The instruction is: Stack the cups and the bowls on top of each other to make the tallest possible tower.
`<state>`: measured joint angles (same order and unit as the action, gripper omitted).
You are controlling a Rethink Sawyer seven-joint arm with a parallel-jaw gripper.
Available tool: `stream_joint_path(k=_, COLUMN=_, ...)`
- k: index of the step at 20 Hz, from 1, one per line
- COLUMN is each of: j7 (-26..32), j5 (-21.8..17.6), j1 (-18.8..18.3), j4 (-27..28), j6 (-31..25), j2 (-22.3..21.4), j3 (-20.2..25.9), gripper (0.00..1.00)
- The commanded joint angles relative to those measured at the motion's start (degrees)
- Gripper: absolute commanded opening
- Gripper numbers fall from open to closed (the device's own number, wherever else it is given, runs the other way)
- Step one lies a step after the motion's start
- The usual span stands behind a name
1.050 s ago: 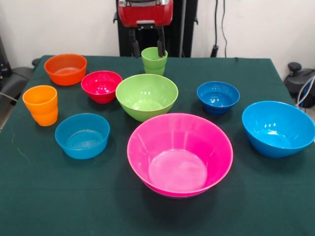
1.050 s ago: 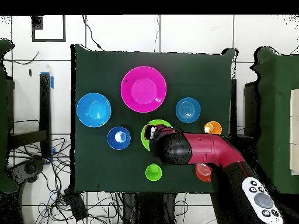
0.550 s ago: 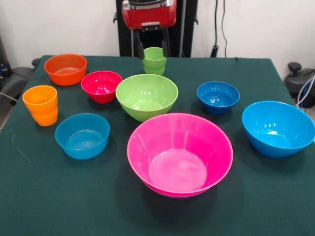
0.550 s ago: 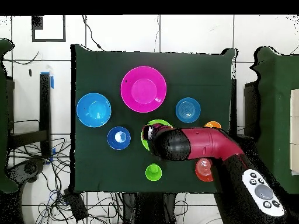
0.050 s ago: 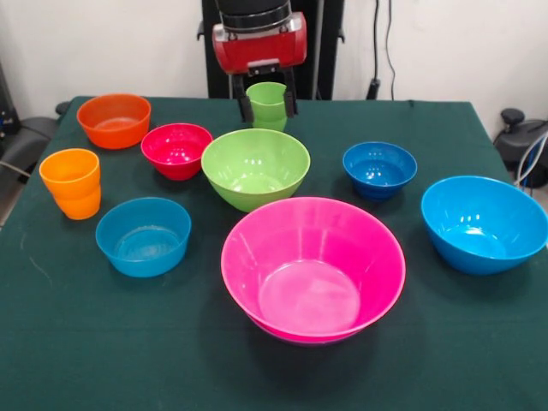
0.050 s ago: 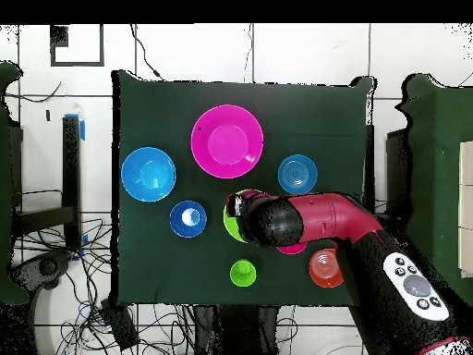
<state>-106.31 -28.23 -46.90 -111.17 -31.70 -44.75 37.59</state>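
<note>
Finding a dark green cloth-covered table [image 5: 86,342], with every cup and bowl standing singly on it, none nested, none touching.

Sitting nearest the near edge in the front view: the widest piece, a glossy pink plastic bowl [image 5: 312,270]. Leaving broad bare cloth on both sides of it and along that whole near edge.

Crowding the right edge: a large sky-blue plastic bowl [image 5: 484,223], with only a narrow strip of cloth outside it.

Occupying the middle, just behind the pink bowl's rim: a lime green plastic bowl [image 5: 255,167].

Reaching down over the far edge: the red and black robot arm [image 5: 259,43]. In the overhead view, hiding part of the lime bowl under its red body.

Standing left of the pink bowl: a small light-blue plastic bowl [image 5: 143,236]. Standing right of the lime one, with open cloth behind it out to the far right corner: a small dark-blue plastic bowl [image 5: 379,169].

Filling the far left corner: a small orange plastic bowl [image 5: 114,120]. Resting between it and the lime bowl: a small red plastic bowl [image 5: 176,150].

Hugging the left edge: a ribbed orange plastic cup [image 5: 71,182].

Standing upright near the far edge: a ribbed light green plastic cup [image 5: 267,98]. Hanging high above the lime bowl: the black gripper [image 5: 267,115], jaws released and spread.
</note>
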Motion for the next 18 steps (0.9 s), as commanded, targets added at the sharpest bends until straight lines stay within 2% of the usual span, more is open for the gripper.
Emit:
stream_joint_path(k=1, j7=15.7, j5=-6.4, j1=-0.1, j4=2.6, j6=-5.7, j2=3.8, j3=4.1, gripper=1.00)
stream_joint_path(k=6, j7=12.7, j5=-5.9, j1=-0.4, j4=0.3, j6=-6.2, j2=1.0, j3=4.8, gripper=1.00)
stream_joint_path(k=8, j7=12.9, j5=-5.6, j1=-1.0, j4=-0.1, j6=-7.1, j2=0.3, j3=5.2, gripper=1.00)
stream_joint_path(k=15, j7=13.3, j5=-2.3, j1=-3.9, j4=-4.2, j6=-9.3, j2=-7.2, j3=9.0, gripper=1.00)
stream_joint_path(k=18, j7=13.8, j5=-1.9, j1=-5.4, j4=-4.9, j6=-10.3, j2=-8.9, j3=10.3, gripper=1.00)
